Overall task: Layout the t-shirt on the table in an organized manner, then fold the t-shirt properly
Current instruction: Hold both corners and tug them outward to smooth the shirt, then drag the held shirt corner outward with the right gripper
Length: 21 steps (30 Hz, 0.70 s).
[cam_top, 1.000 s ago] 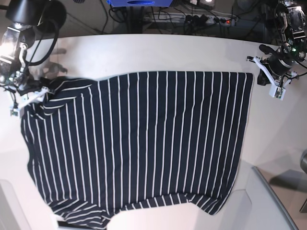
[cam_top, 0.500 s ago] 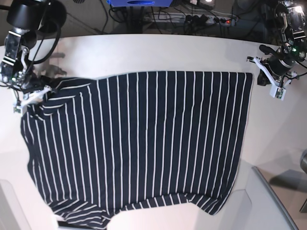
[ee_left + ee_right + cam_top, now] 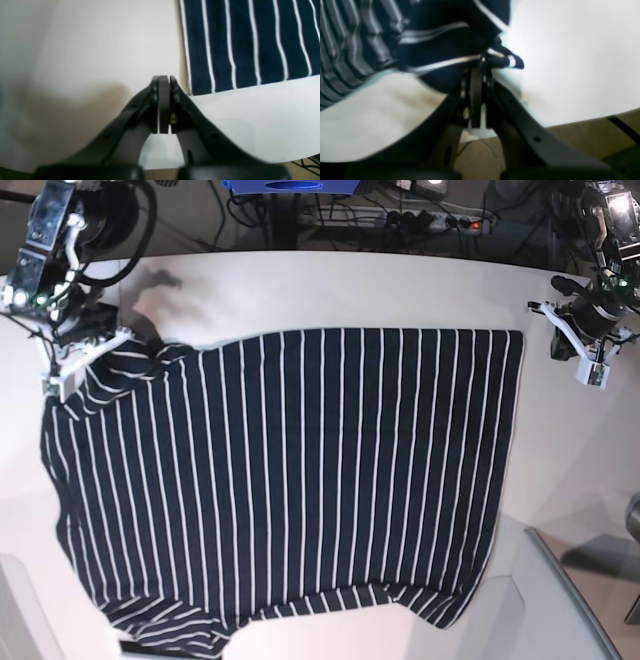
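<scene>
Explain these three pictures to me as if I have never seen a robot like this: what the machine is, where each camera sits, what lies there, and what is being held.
This is a two-armed robot working at a white table. One picture looks down from overhead; the other two come from small cameras mounted on each wrist, looking along the claws. A dark t-shirt with thin white stripes lies spread nearly flat. The right gripper, on the left of the overhead picture, is pinched shut on a bunched corner of the t-shirt. The left gripper, at the other side, is shut on nothing and sits over bare table just beside the shirt's edge.
</scene>
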Available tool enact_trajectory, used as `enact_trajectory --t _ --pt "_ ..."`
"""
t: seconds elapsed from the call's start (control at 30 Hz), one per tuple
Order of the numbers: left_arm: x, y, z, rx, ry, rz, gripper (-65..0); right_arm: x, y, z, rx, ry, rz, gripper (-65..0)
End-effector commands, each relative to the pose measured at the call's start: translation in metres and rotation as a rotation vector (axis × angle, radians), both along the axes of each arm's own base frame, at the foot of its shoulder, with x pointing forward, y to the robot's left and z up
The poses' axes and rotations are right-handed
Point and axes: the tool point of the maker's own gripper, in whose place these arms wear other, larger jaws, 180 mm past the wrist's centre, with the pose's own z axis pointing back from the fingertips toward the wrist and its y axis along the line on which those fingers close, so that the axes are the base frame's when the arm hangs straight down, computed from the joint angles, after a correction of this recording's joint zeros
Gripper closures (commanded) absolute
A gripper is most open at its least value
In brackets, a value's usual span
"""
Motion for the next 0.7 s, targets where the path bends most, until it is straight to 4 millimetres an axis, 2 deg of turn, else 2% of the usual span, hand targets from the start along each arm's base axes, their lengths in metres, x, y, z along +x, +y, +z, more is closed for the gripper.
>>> enact_trajectory --t 0.0,0.1,0.3,0.43,0.5,0.6,0.67 --pt "0.008 0.004 0.011 0.013 -0.039 -0.009 0.0 -0.002 0.004 0.010 0.002 -0.017 0.003 -0.2" --pt "0.009 0.004 0.011 0.011 -0.042 -0.009 0.0 -0.019 0.020 0.023 0.045 0.003 0.004 -0.2" --pt "0.011 0.006 0.013 0.014 -0.047 -0.005 0.0 -0.048 0.059 0.020 0.280 0.074 0.024 -0.2" --pt "0.012 0.004 0.013 0.013 -0.048 -0.009 0.0 -0.051 0.063 0.019 0.309 0.076 0.019 -0.3" --pt "0.012 0.004 0.013 0.012 -0.047 -0.011 0.0 -0.053 0.062 0.019 0.307 0.080 0.005 -5.3" --pt "0.012 0.006 0.014 0.016 -0.050 -0.006 0.0 -0.054 0.054 0.017 0.317 0.091 -0.117 -23.1" --pt "0.012 0.007 0.015 0.018 -0.050 -0.005 0.0 -0.051 0.040 0.018 0.293 0.057 -0.193 -32.1"
